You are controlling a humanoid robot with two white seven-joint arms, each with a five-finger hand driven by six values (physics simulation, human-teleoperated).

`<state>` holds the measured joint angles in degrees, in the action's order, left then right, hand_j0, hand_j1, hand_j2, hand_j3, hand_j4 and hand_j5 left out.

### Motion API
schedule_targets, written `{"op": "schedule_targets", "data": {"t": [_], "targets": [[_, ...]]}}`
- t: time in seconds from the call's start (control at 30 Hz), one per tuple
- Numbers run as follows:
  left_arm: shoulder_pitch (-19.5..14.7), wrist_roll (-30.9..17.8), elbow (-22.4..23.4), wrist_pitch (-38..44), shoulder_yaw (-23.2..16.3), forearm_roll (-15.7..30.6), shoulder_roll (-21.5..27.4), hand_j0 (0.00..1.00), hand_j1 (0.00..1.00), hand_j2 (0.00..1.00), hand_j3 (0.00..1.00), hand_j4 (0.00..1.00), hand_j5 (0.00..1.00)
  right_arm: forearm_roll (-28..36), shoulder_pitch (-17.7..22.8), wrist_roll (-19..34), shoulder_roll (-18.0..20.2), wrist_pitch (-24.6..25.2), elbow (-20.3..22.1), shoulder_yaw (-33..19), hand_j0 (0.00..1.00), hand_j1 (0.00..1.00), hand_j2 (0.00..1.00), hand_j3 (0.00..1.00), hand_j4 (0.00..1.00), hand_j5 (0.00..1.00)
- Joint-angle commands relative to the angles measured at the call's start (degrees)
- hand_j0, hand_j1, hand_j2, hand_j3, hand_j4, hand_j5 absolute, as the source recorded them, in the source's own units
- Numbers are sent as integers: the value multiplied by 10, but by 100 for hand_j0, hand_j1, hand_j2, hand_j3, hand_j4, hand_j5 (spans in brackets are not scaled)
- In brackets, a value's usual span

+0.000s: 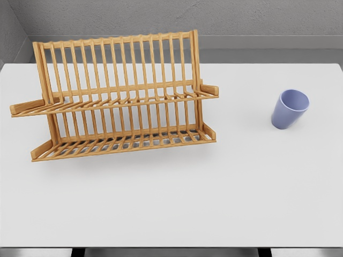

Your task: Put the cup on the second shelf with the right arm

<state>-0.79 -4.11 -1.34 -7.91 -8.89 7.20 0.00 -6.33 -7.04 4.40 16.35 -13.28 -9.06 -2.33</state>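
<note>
Cup [289, 108], pale blue-violet, stands mouth up on the white surface [171, 203], well apart from the wooden rack [118, 96] and off to the rack's right. It looks tilted a little in this view, its rim wider than its base, and nothing touches it.

Neither hand shows in the head view, so I cannot tell whether either is wide, narrow or holding anything.

Rack has two slatted shelves: the lower shelf [123, 143] resting near the surface, and the upper shelf [115, 100] above it, backed by a row of upright bars. Both shelves slope slightly and hold nothing.

Step in hand, as I judge it, is the first reach by the right arm toward the cup. A side grasp around the cup's middle would likely serve best, keeping it upright. Lifting it well clear before travelling toward the rack should avoid clipping the rack's right end posts. Which shelf counts as second is unclear; probably the upper.
</note>
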Motion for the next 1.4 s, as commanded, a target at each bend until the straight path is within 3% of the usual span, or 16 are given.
{"op": "schedule_targets", "data": {"t": [0.0, 0.03, 0.07, 0.13, 0.17, 0.23, 0.27, 0.33, 0.43, 0.5, 0.6, 0.67, 0.87, 1.0, 1.23, 1.37], "targets": [[0, 0, 0, 0, -1, 0, 0, 100, 100, 100, 100, 100, 100, 5, -14, 2, 356, 2, 8, -19, 100, 100, 100, 100, 100, 100], [-1, 0, 0, 0, 0, 0, 0, 100, 100, 100, 100, 100, 100, 5, -48, 2, 422, 2, 8, -56, 100, 100, 100, 100, 100, 100], [-1, 0, 0, 0, 0, 0, 0, 100, 100, 100, 100, 100, 100, 5, -57, 2, 453, 2, 8, -80, 100, 100, 100, 100, 100, 100], [-1, 0, 0, 0, -1, 0, 0, 100, 100, 100, 100, 100, 100, 4, -57, 2, 477, -8, 15, -83, 100, 100, 100, 100, 100, 100], [0, 0, 0, 0, 0, 0, 0, 100, 100, 100, 100, 100, 100, 2, -60, -1, 484, -21, 53, -82, 100, 100, 100, 100, 100, 100], [0, 0, 0, 0, 0, 0, 0, 100, 100, 100, 100, 100, 100, 1, -49, -2, 512, -96, 225, -80, 100, 100, 100, 100, 100, 100], [0, 0, 0, 0, -1, 0, 0, 100, 100, 100, 100, 100, 100, 3, -50, -3, 526, -102, 285, -80, 100, 100, 100, 100, 100, 100], [-1, 0, 0, 0, 0, 0, 0, 100, 100, 100, 100, 100, 100, 6, -49, -1, 522, -101, 445, -84, 100, 100, 100, 100, 100, 100], [0, 0, 0, 0, 0, 0, 0, 100, 100, 100, 100, 100, 100, 7, -49, 1, 490, -102, 621, -82, 100, 100, 100, 100, 100, 100], [0, 0, 0, 0, -1, 0, 0, 100, 100, 100, 100, 100, 100, 8, -10, 1, 481, -105, 736, -56, 100, 100, 100, 100, 100, 100], [-1, 0, 0, 0, -1, 0, 0, 100, 100, 100, 100, 100, 100, 0, -14, 4, 452, -105, 903, 35, 100, 100, 100, 100, 100, 100], [0, 1, 0, 0, -1, 0, 0, 100, 100, 100, 100, 100, 100, 0, -18, 4, 458, -105, 964, 80, 100, 100, 100, 100, 100, 100], [0, 0, 0, 0, 0, 0, 0, 100, 100, 100, 100, 100, 100, 0, -19, 4, 460, -114, 1011, 123, 100, 100, 100, 100, 100, 100], [0, 0, 0, 0, 0, 0, 0, 100, 100, 100, 100, 100, 100, 0, -19, 4, 458, -143, 1020, 145, 100, 100, 100, 100, 100, 100], [0, 0, 0, 0, 0, 0, 0, 100, 100, 100, 100, 100, 100, 0, -19, 4, 457, -143, 1030, 160, 100, 100, 100, 100, 100, 100], [0, 0, 0, 0, 0, 0, 0, 100, 100, 100, 100, 100, 100, 0, -24, 4, 454, -144, 1058, 183, 100, 100, 100, 100, 100, 100]]}}
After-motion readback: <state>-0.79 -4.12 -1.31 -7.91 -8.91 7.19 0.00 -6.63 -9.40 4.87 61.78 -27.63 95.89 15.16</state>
